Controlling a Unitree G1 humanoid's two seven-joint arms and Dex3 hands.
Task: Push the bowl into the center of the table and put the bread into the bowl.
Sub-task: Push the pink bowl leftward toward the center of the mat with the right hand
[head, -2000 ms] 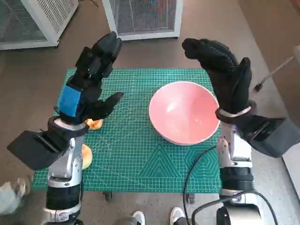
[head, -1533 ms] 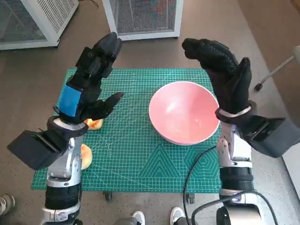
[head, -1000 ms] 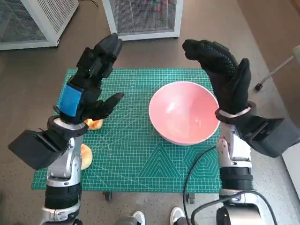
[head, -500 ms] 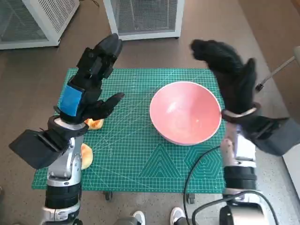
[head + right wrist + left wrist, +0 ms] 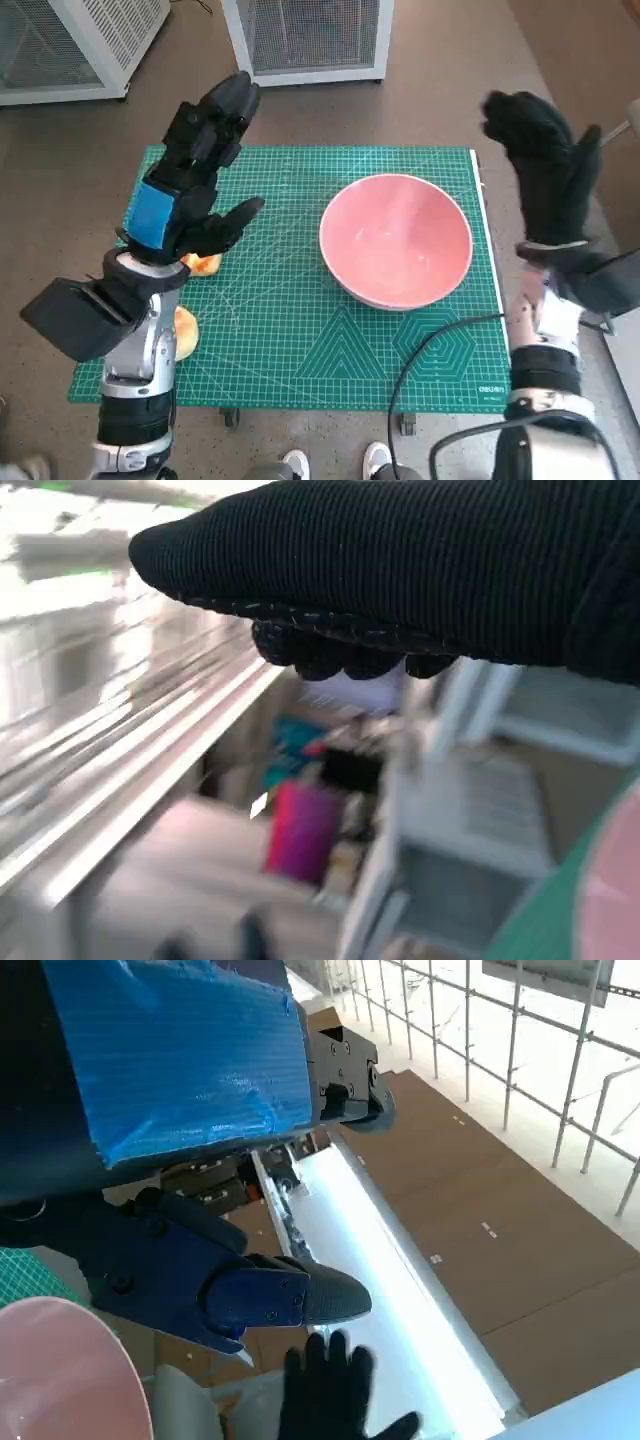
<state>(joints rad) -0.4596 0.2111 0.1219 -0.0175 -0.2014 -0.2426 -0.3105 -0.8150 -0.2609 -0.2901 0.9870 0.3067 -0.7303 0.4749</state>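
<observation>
The pink bowl (image 5: 396, 240) sits on the green cutting mat (image 5: 290, 340) covering the small table, toward the right-hand half of it rather than the middle, and nothing lies inside it. Two pieces of bread are over by the mat's left edge: one piece (image 5: 203, 264) just under the left hand (image 5: 190, 175), the other piece (image 5: 185, 333) nearer the robot, partly hidden behind the left forearm. The left hand is raised above the mat's left side with its fingers spread and nothing in its grasp. The right hand (image 5: 545, 170) is held up beyond the mat's right edge, apart from the bowl, fingers loosely apart and holding nothing. A black cable (image 5: 430, 350) curls across the mat's near right corner, below the bowl
</observation>
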